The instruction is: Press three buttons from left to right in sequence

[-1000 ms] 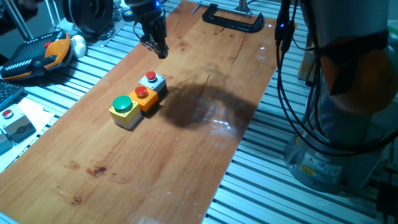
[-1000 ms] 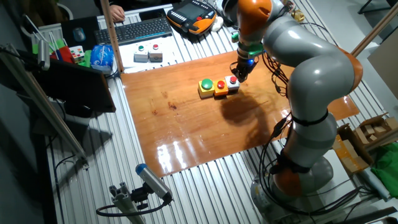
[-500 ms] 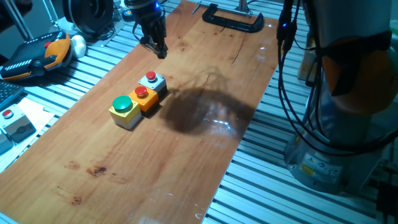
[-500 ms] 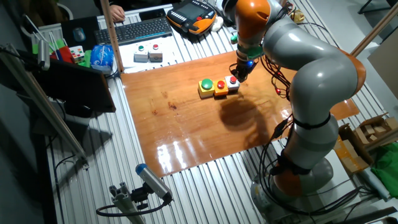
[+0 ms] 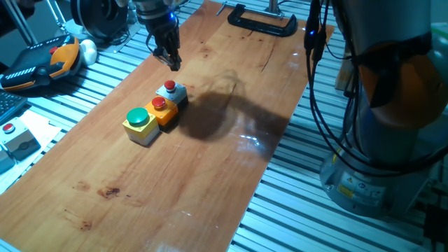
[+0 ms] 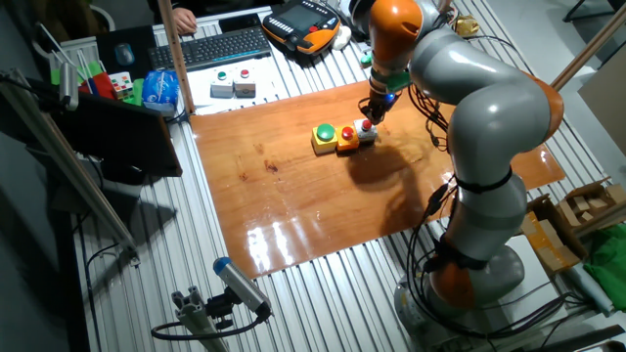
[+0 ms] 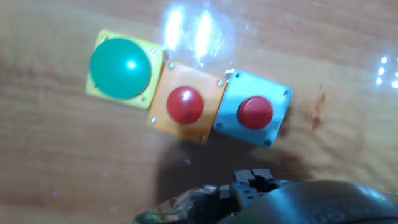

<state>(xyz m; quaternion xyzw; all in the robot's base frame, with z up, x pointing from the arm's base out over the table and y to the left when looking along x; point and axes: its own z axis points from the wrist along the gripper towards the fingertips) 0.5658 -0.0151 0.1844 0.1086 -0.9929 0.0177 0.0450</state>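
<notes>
From the hand view, three buttons (image 7: 186,104) touching, end effector (image 5: 170,59) visible

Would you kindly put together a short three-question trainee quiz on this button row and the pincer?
1. True or false: the pincer is pressing the green button.
2. Which box sits in the middle of the row: (a) yellow box, (b) orange box, (c) grey box?
3. Fill in: the three boxes stand on a ____ board.

Key: 1 false; 2 b; 3 wooden.
</notes>
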